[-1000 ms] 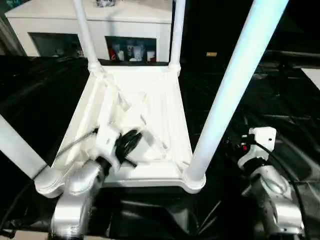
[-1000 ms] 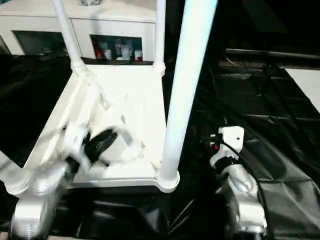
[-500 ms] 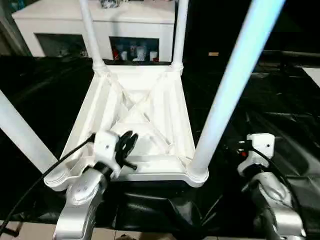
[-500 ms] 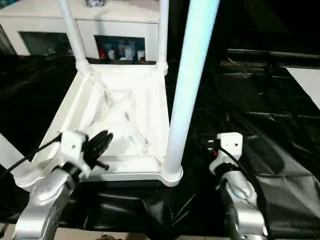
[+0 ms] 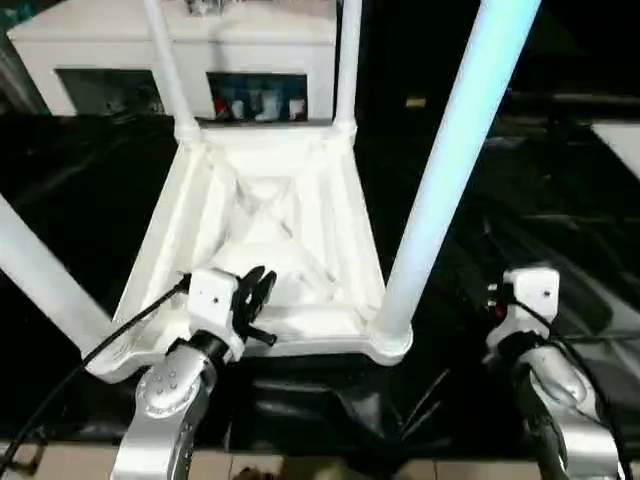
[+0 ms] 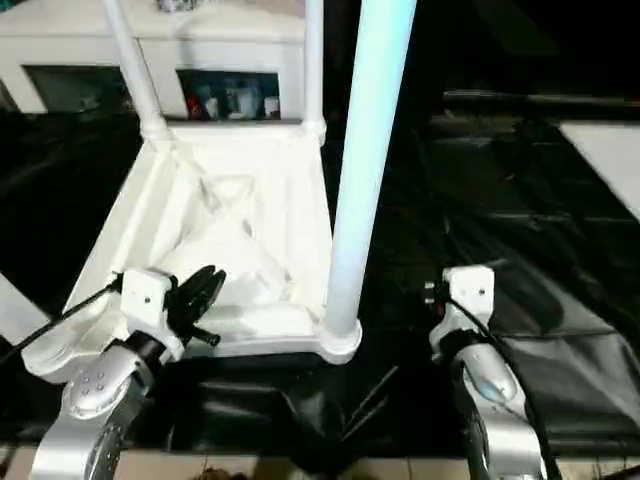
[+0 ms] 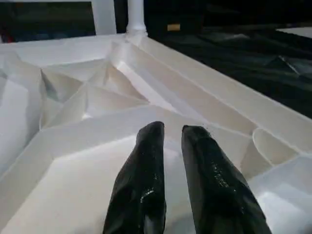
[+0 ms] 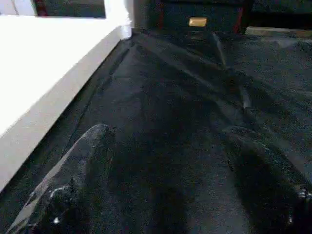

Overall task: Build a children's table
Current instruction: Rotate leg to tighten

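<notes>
From the left eye view, the children's table (image 5: 265, 215) lies upside down on a surface draped in black sheeting (image 5: 540, 210), ribbed underside up, with all four legs standing in its corner sockets: the two far legs, far-left leg (image 5: 168, 70) and far-right leg (image 5: 347, 65), rise before the white cabinet (image 5: 175, 50), the near-right leg (image 5: 450, 170) towers up close to the camera, and the near-left leg (image 5: 45, 285) slants off the picture's left edge. The left hand (image 5: 255, 300) hovers over the near rim of the tabletop, its black fingers close together with nothing between them; the right hand's wrist block (image 5: 530, 300) sits over the sheeting, well apart from the near-right leg. The right eye view shows the same layout, with the near-right socket (image 6: 340, 340) seated around the foot of its leg. In the left wrist view, the left hand's fingers (image 7: 141, 185) stand with a narrow gap, empty, above a flat panel and the diagonal ribs (image 7: 92, 92) of the underside. In the right wrist view, the right hand's fingers (image 8: 73, 180) are spread wide over bare sheeting, holding nothing, the tabletop's edge (image 8: 53, 92) off to one side. By my judgement the assembly is essentially finished: every leg appears planted, and what may remain is checking that they are tight and turning the table onto its feet.
</notes>
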Motion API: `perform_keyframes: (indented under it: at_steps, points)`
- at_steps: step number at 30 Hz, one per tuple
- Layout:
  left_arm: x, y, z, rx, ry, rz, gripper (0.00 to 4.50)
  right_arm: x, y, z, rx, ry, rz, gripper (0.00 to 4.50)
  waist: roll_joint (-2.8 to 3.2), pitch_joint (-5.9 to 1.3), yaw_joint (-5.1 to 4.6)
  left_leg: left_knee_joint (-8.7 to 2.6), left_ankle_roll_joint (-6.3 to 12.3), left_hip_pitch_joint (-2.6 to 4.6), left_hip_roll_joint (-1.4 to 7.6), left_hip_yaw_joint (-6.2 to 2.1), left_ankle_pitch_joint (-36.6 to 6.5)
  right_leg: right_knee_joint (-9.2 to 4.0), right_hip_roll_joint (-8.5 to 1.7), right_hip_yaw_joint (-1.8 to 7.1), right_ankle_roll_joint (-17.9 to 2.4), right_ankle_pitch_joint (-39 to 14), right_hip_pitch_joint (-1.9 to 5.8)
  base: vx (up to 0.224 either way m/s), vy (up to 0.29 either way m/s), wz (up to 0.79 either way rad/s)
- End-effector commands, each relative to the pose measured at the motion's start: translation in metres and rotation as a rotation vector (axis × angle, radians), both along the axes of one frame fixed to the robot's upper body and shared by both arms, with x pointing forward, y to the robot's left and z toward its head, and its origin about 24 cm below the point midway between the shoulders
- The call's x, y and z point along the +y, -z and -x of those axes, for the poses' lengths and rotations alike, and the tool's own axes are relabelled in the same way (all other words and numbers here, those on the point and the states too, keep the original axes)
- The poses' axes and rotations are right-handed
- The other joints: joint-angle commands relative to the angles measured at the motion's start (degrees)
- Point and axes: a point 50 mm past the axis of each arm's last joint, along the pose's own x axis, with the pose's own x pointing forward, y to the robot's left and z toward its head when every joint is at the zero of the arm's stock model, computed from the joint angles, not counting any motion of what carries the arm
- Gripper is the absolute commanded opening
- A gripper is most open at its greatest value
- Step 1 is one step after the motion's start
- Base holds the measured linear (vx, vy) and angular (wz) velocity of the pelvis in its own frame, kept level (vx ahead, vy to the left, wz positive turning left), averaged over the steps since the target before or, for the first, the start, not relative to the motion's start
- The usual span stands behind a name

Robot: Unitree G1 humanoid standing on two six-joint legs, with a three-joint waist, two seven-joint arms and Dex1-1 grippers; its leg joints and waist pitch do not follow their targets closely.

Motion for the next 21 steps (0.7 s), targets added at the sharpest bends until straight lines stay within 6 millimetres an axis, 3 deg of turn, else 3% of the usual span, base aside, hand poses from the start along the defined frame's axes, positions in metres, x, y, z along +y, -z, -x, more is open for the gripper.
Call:
perform_keyframes:
  at_steps: [1,2,3,4,5,6,7,8,9,10,11,12,13,14,15,16,18,19,21]
  points:
    - [0.003,0.0,0.001,0.006,-0.014,-0.014,0.83,0.002,-0.003,0.002,-0.004,-0.016,0.01,3.72,-0.88,-3.42,0.13,-0.87,12.96,3.18,0.55,-0.5,-8.8,-6.79,-2.74,-0.32,-11.9,-10.5,1.58,-0.15,0.029,-0.02]
    - [0.003,0.001,0.001,0.006,-0.015,-0.014,0.83,0.001,-0.003,0.003,-0.004,-0.017,0.009,3.72,-0.34,-1.75,-0.86,-0.99,5.65,6.14,1.2,-1.01,-27.4,-8.78,-2.54,-2.09,-5.3,-37.9,0.23,-0.15,0.029,-0.02]
    - [0.003,0.001,0.001,0.007,-0.015,-0.014,0.83,0.001,-0.003,0.003,-0.004,-0.018,0.014,3.72,0.33,-0.49,-1.88,-0.64,1.59,8.2,1.41,-1.45,-37.3,-10.7,-1.34,-4.78,0.0,-46.9,-1.37,-0.195,0.021,-0.14]
    - [0.003,0.001,0.002,0.008,-0.016,-0.013,0.83,-0.001,-0.004,0.003,-0.002,-0.019,0.025,3.72,1.97,0.84,-2.11,-7.26,-3.57,5.09,4.7,-2.74,-52.2,-3.82,2.04,-8.09,4.6,-43.3,2.85,-0.167,0.065,-0.19]
    - [0.003,0.002,0.004,0.011,-0.02,-0.012,0.83,-0.003,-0.004,0.003,0.002,-0.016,0.028,3.72,1.45,0.68,2.14,-13.63,-10.75,-2.22,3.83,1.85,-59.9,9.77,2.4,-6.65,-2.1,-23.8,10.42,-0.167,0.065,-0.19]
    - [0.004,0.003,0.006,0.013,-0.03,-0.01,0.83,-0.004,-0.004,0.003,0.004,-0.014,0.03,3.72,0.75,0.54,5.51,-14.11,-10.13,-3.19,3.69,4.61,-58.7,13.27,2.1,-4.13,-2.0,-26.9,11.86,-0.131,0.038,-0.02]
    - [0.004,0.004,0.006,0.013,-0.032,-0.009,0.83,-0.004,-0.004,0.003,0.003,-0.015,0.03,3.72,0.19,-0.77,6.14,-12.06,-11.4,-2.98,4.37,5.56,-47.9,13.7,0.63,0.35,-1.3,-36.0,12.71,-0.061,-0.124,0.04]
    - [0.005,0.004,0.007,0.012,-0.039,-0.007,0.83,-0.004,-0.005,0.003,-0.001,-0.019,0.029,3.72,-5.31,-0.27,1.8,10.66,-9.26,7.93,2.35,0.38,-19.2,-4.08,-11.59,4.81,1.8,-72.7,-0.91,-0.061,-0.124,0.04]
    - [0.009,0.004,0.011,0.005,-0.052,0.011,0.83,-0.002,-0.005,0.004,-0.006,-0.041,0.034,3.72,-3.72,0.97,3.22,10.24,-2.93,1.42,-1.12,-5.41,-6.8,-5.25,-9.79,8.65,-1.3,-67.0,5.64,0.06,-0.101,-0.05]
    - [0.013,0.003,0.015,-0.005,-0.066,0.024,0.83,-0.001,-0.006,0.005,-0.014,-0.057,0.029,3.72,-4.18,2.31,3.65,9.74,-3.38,0.71,-2.06,-6.26,-5.5,-4.94,-8.68,7.22,-3.1,-62.1,7.35,0.0,0.0,0.0]
    - [0.017,0.003,0.02,-0.012,-0.078,0.05,0.83,0.0,-0.006,0.007,-0.016,-0.077,0.012,3.72,-3.65,1.57,4.48,4.99,-4.74,4.27,-0.34,-6.1,-9.0,-2.73,-6.22,5.63,-5.2,-49.3,7.3,0.0,0.0,0.0]
    - [0.017,0.003,0.02,-0.012,-0.079,0.052,0.83,0.0,-0.006,0.007,-0.016,-0.078,0.01,3.72,-2.72,1.02,4.21,2.29,-5.1,6.62,0.84,-5.92,-13.2,-1.62,-4.53,4.15,-7.1,-42.6,6.8,-0.113,0.018,0.35]
    - [0.027,-0.001,0.032,-0.046,-0.102,0.126,0.83,0.005,-0.006,0.013,-0.021,-0.134,-0.018,3.72,-2.4,1.27,2.95,-2.89,-5.07,9.08,4.57,-6.79,-25.6,-0.26,-1.8,3.38,-9.4,-30.7,5.7,-0.152,0.008,0.3]
    - [0.03,-0.002,0.034,-0.056,-0.107,0.142,0.83,0.007,-0.006,0.014,-0.023,-0.148,-0.023,3.72,-1.32,0.35,2.24,-5.01,-5.12,8.32,5.33,-6.9,-28.4,0.38,-2.52,3.07,-10.6,-20.8,7.99,-0.152,0.008,0.3]
    - [0.035,-0.003,0.04,-0.063,-0.115,0.166,0.99,0.009,-0.006,0.017,-0.029,-0.17,-0.022,3.72,-1.5,0.4,1.83,-5.86,-4.29,8.06,4.8,-5.86,-26.5,-0.69,-2.88,3.21,-10.8,-16.3,8.74,-0.062,0.038,0.04]
    - [0.038,-0.003,0.045,-0.058,-0.118,0.174,1.09,0.01,-0.006,0.02,-0.034,-0.193,-0.031,3.72,-1.55,0.35,1.94,-6.13,-3.92,7.88,4.68,-5.68,-24.9,-1.12,-3.31,3.17,-10.7,-15.8,9.15,-0.014,0.059,-0.02]
    - [0.04,0.0,0.058,-0.052,-0.11,0.169,1.27,0.008,0.0,0.029,-0.021,-0.25,-0.047,3.89,-2.83,0.31,1.77,-6.31,-2.78,7.41,4.24,-4.57,-21.0,-2.36,-3.93,3.41,-9.6,-15.8,9.55,-0.007,0.029,-0.01]
    - [0.04,0.002,0.065,-0.059,-0.117,0.162,1.33,0.006,0.002,0.036,-0.007,-0.312,-0.06,3.89,-2.44,0.39,2.03,-6.44,-2.39,7.5,4.19,-4.11,-20.5,-2.94,-4.14,3.7,-8.6,-17.1,9.34,0.0,0.0,0.0]
    - [0.037,0.002,0.074,-0.078,-0.114,0.166,1.5,0.007,-0.001,0.049,0.007,-0.436,-0.124,4.06,-1.95,0.74,1.95,-7.21,-3.86,7.49,4.15,-4.15,-24.8,-3.7,-4.06,3.96,-6.9,-21.6,9.18,0.0,0.0,0.0]
